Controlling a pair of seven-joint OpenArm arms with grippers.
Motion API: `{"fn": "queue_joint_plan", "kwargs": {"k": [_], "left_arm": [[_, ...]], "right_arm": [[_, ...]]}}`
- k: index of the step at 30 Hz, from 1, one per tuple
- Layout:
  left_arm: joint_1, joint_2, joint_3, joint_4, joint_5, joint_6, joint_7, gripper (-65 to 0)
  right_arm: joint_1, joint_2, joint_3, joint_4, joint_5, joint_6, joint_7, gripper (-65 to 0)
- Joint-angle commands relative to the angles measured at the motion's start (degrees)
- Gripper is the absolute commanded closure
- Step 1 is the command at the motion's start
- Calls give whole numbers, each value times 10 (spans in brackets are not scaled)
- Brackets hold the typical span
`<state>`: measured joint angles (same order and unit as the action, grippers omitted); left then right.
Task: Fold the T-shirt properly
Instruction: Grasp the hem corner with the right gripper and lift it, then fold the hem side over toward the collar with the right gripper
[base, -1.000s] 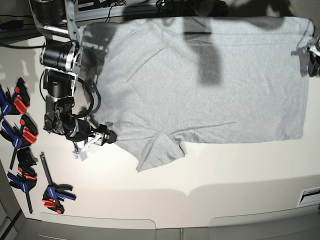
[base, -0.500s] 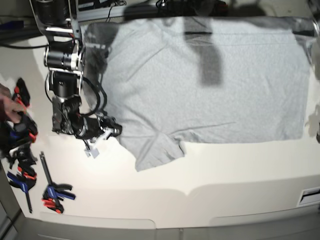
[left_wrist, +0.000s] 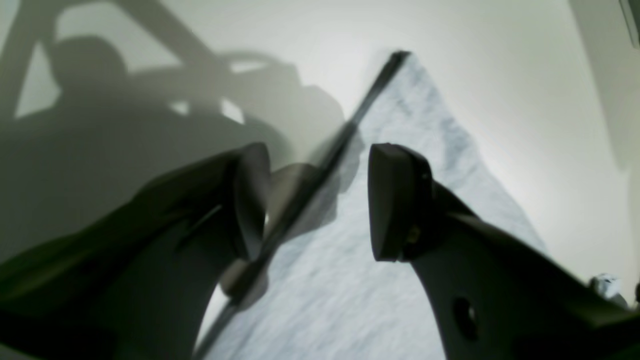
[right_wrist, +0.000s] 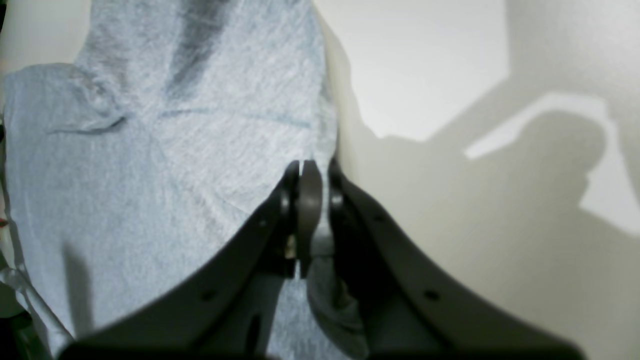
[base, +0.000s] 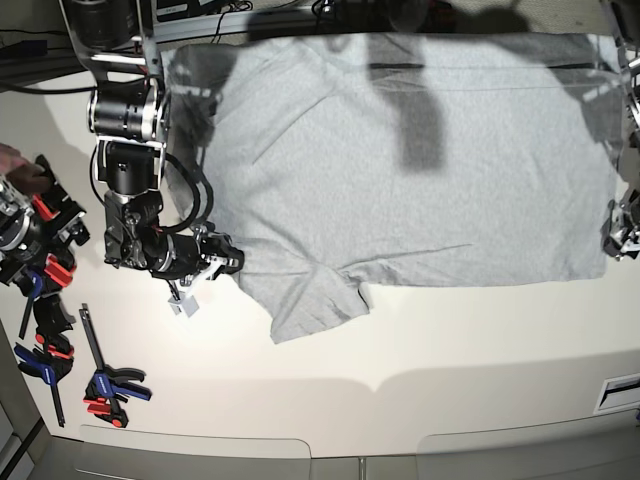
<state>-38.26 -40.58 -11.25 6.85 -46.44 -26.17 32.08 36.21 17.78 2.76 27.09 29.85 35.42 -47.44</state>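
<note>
Cream-white and broad, the desk (base: 420, 400) carries the T-shirt (base: 420, 170) spread nearly flat across its far half, plain grey side up, one short sleeve (base: 315, 305) jutting toward the near edge and the hem running down the side where the left arm works. One fold shows in the cloth: the far side lies folded in over the body, with only faint creases elsewhere, so the folding itself has begun, and what can be seen reads as the gripping stage before the near side's fold. The right end effector (right_wrist: 306, 210) is pressed together with a bit of grey fabric caught between its tips, right at the shirt's edge near the collar and shoulder end; in the base view it sits low against that edge beside the sleeve. The left end effector (left_wrist: 320, 200) is spread, its two pads standing apart over a corner of the shirt, with a dark straight edge, too blurred to identify, crossing between them; it holds nothing that can be made out. Along the desk's side edge beyond the right arm lie several bar clamps (base: 105, 385), well apart from the shirt. Still left, by this showing: a hold for the left side, bringing the near sleeve and side in, and doubling the body over itself.
</note>
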Motion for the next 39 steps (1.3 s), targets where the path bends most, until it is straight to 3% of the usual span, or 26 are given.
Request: {"fn": "queue_joint_plan", "kwargs": {"k": [1,8,10,12,16,18,20,23,25,28,31,39], "left_arm": [[-11,-1,0,6,-2,-4,4,-297],[-11,38,0,19,-1,-4,4,-280],[-11,38,0,26,-1,-4,-3,-185],[-11,34,0,34,-2,-4,-7,0],[-7,22,0,54,-2,-7,1,0],[1,12,0,66,-16,-54,25,0],[17,-2,0,82,-75,-106,64,0],[55,-22,0,120,-176,-138,131,0],[89,-32,0,150,-212,-138,162,0],[147,-50,-5,197,-251,-138,165,0],[197,-59,-49,243,-250,-138,177,0],[327,-60,-170,349,-252,-138,248,0]], "right_arm": [[7,5,-1,1,-28,-9,-17,0],[7,5,-1,1,-28,-9,-17,0],[7,5,-1,1,-28,-9,-17,0],[7,5,-1,1,-24,-10,-16,0],[7,10,-1,15,45,6,-32,0],[4,11,2,45,96,26,-76,0],[-9,11,11,93,142,39,-125,0],[-50,11,36,187,205,38,-190,0],[-90,11,60,260,229,38,-224,0],[-165,8,108,383,257,38,-262,0],[-239,1,164,495,252,38,-279,0],[-378,1,251,565,248,38,-272,0]]}}
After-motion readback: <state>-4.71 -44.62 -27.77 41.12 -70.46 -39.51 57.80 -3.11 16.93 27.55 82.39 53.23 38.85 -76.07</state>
